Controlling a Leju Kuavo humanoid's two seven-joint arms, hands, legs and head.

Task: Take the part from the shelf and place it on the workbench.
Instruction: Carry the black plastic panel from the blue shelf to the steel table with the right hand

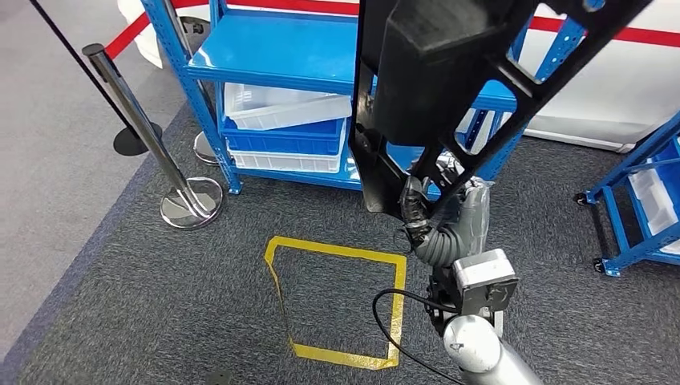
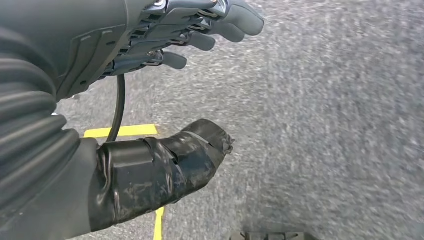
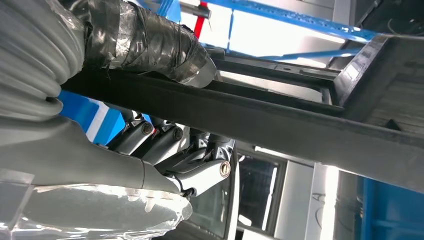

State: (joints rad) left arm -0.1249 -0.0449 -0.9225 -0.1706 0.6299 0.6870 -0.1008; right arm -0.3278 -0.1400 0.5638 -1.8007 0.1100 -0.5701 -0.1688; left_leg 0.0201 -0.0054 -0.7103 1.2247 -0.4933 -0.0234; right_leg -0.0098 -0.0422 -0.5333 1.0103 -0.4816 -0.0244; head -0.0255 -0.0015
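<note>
Part point(image 1: 437, 72): large black frame of flat bars with a boxy black block at its upper end. Held raised and tilted in front of the blue shelf point(image 1: 273, 52), clear of its boards; one bar point(image 3: 280, 125) is gripped by the right hand point(image 1: 433, 204).

What the black frame hides from me

The large black open-frame plastic part point(image 1: 449, 72) runs off the head view's top edge and covers much of the blue metal shelf point(image 1: 273, 56) behind it. My right hand point(image 1: 429, 200) is half lost behind its bars, fingers unclear. In the left wrist view, the grey carpet floor point(image 2: 340, 125) is blurred.
</note>
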